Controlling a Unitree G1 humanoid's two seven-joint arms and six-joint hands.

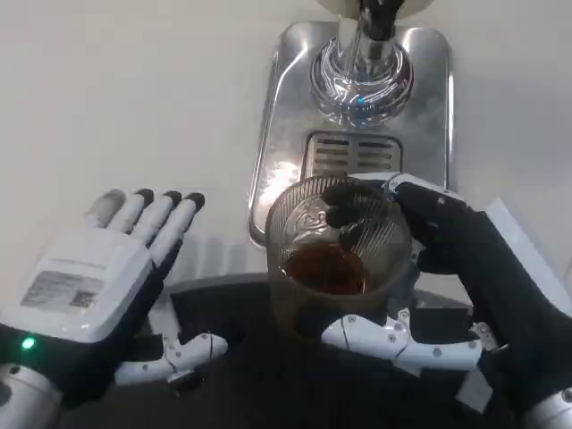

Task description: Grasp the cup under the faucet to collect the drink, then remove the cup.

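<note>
Surface: white bench (134, 98), smooth and matte, with a dark band along its near edge under both hands.
Drip tray: shiny rectangular stainless-steel drip tray (286, 116) with rounded corners lies on the bench, its long axis running away from the robot; a slotted grille (350, 154) sits in its middle.
Faucet: polished chrome faucet base (361, 76), round and domed, stands at the far end of the tray, with a dark spout rising out of the top edge.
Right hand: right hand (447, 268) wraps the clear ribbed glass cup (332, 259), dark fingers (353, 201) over the far rim and wall, white thumb across the near side low down; it is grasping the cup.
Cup position: at the near end of the tray, just in front of the grille, well short of the faucet.
Cup orientation: upright, mouth up, long axis vertical; whether its base touches the tray is hard to tell.
Cup contents: brown liquid in the lower part.
Left hand: left hand (98, 286) is released, fingers straight and apart, palm down, holding nothing, left of the cup and apart from it.
</note>
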